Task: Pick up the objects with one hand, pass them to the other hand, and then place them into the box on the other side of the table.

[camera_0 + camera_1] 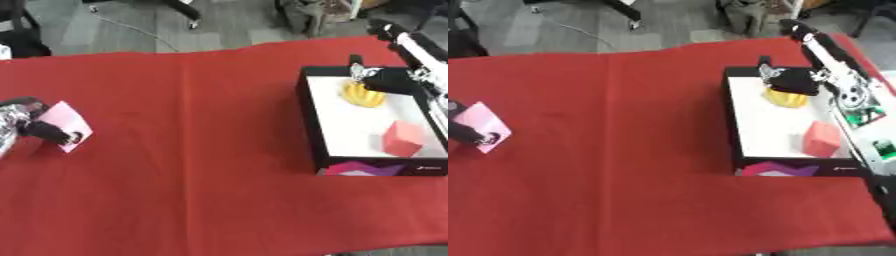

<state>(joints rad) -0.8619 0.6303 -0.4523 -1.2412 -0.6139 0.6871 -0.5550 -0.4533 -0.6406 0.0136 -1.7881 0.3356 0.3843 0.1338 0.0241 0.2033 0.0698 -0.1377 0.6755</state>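
Here the right robot hand (pixel 385 79) is open over the yellow object (pixel 363 95) inside the box (pixel 308 115).

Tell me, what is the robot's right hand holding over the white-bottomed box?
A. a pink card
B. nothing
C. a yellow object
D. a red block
B: the right hand is open over the yellow object inside the box, while the red block lies apart.
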